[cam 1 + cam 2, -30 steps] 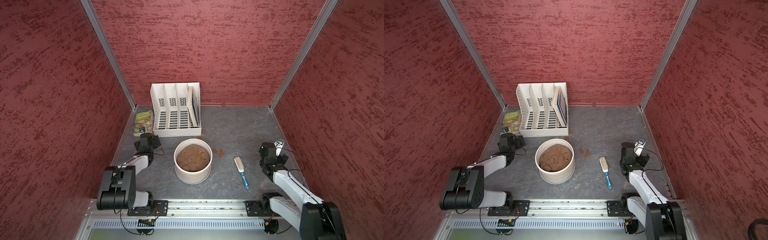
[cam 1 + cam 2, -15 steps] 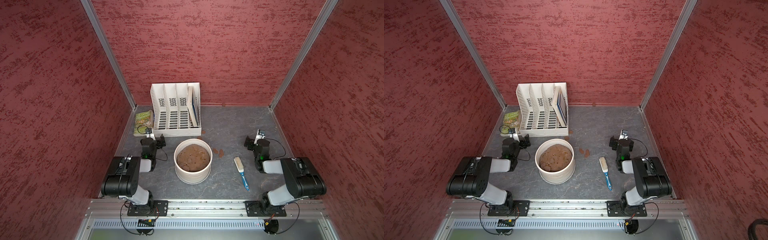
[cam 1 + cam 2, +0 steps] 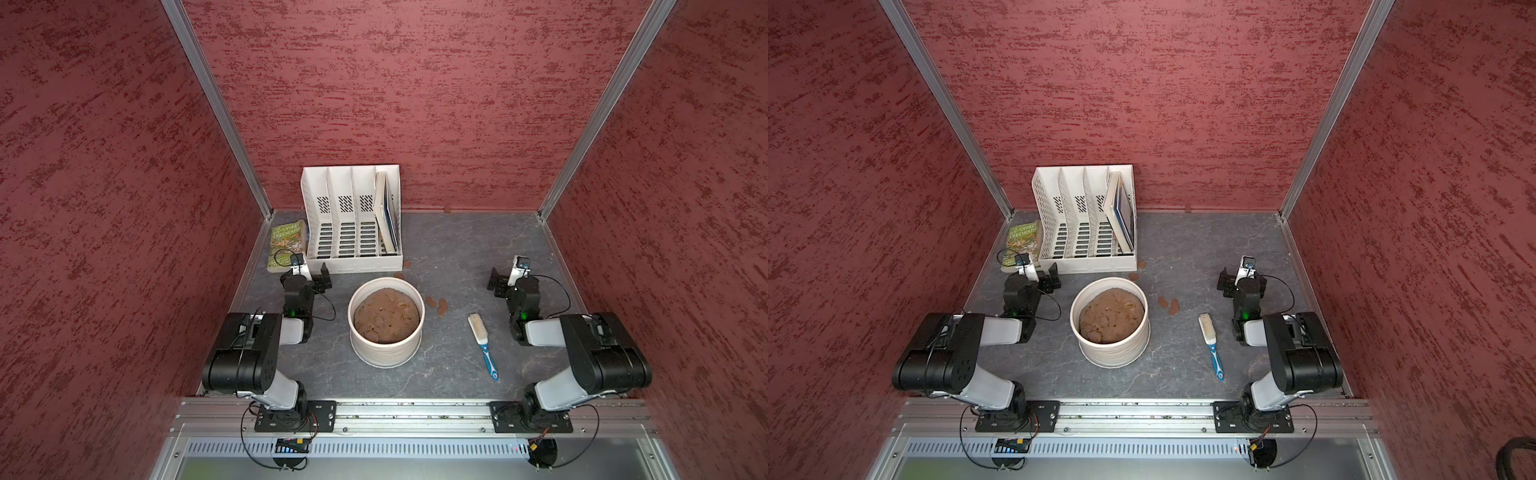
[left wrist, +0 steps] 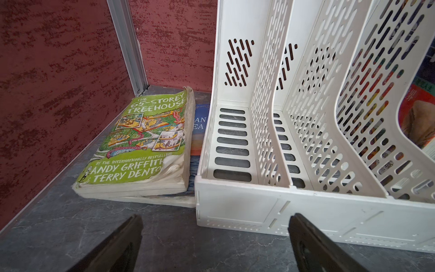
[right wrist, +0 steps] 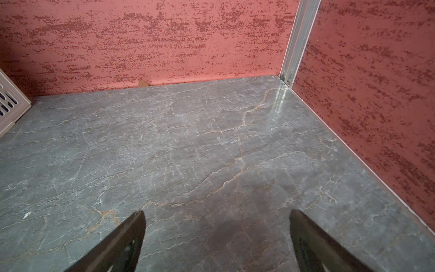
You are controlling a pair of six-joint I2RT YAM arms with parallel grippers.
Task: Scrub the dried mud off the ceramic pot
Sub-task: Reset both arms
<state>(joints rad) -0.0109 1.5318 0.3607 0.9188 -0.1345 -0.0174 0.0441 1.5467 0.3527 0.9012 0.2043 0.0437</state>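
The ceramic pot, cream with ridged wall, stands mid-table and holds a brown soil mound. Flat brown dried mud patches lie on the table just right of it. A brush with white bristles and a blue handle lies further right. My left gripper is open and empty left of the pot, facing the organiser. My right gripper is open over bare table, behind the brush.
A white slotted file organiser holding books in its right slot stands at the back. A green paperback lies on another book in the back left corner. Red walls enclose three sides; a metal rail runs along the front.
Both arms have folded back, elbows swinging up over the front rail. The right gripper moved inward and toward the back; the left shifted slightly right. Pot and brush have not moved.
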